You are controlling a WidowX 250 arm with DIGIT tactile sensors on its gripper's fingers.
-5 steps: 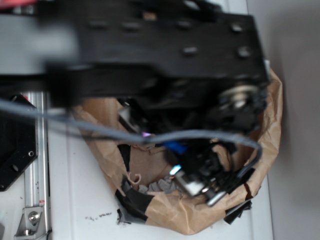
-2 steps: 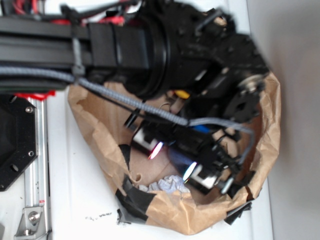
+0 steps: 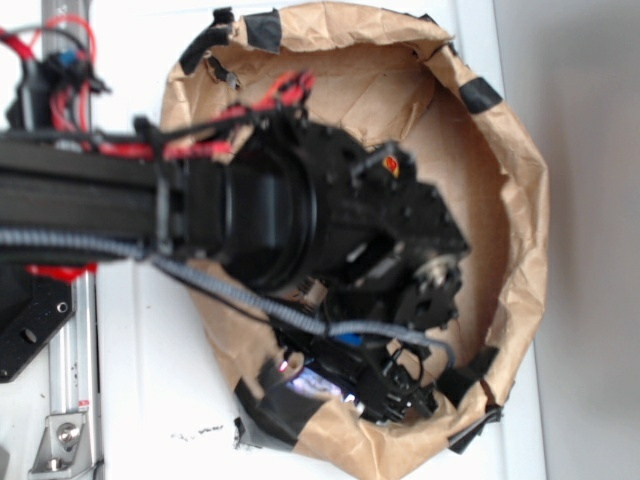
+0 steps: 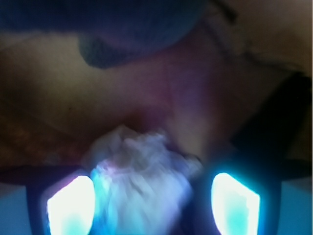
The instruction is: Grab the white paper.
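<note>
The white paper, a crumpled off-white wad, lies between my two glowing finger pads in the wrist view. My gripper stands open around it. The left pad is against the wad, while a dark gap separates the wad from the right pad. In the exterior view my gripper is low inside the brown paper-lined bin, near its front wall, and the arm hides most of the paper.
A blurred grey-blue soft shape lies beyond the paper on the brown lining. Black tape patches mark the bin's rim. The arm's grey cable crosses the bin. A metal rail runs along the left.
The arm has swung down into the bin. My gripper has moved left along the front wall onto the spot where the paper lay, so only part of the wad still shows from outside.
</note>
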